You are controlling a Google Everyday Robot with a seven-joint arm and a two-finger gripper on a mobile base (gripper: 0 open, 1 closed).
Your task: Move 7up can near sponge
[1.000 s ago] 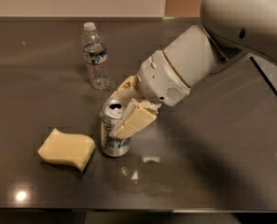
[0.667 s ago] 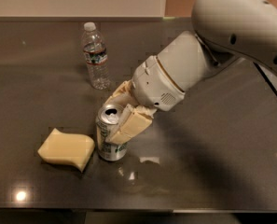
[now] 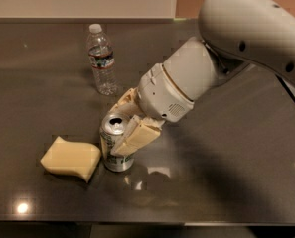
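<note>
Since a second ago the arm [image 3: 251,33] has swung a little to the camera's left, and the 7up can [image 3: 109,139] has gone with it. The gap to the sponge [image 3: 70,157] has narrowed, and the sponge itself has not shifted.

The arm's white wrist housing reaches down from the upper right over the dark table [image 3: 236,177]. The pale yellow sponge lies flat near the front left of the table. A clear water bottle [image 3: 102,61] stands upright farther back, well apart from the sponge and untouched.

The can stands upright just beside the sponge's right end. It is very close, though I cannot tell whether the two touch. Its base rests on the table.

The gripper [image 3: 121,132] is opening around the can, with one cream finger across the can's front and the other behind it.

In my judgement the can is already about where the task wants it. What remains is to finish letting go and draw back without tipping it or nudging the sponge.
</note>
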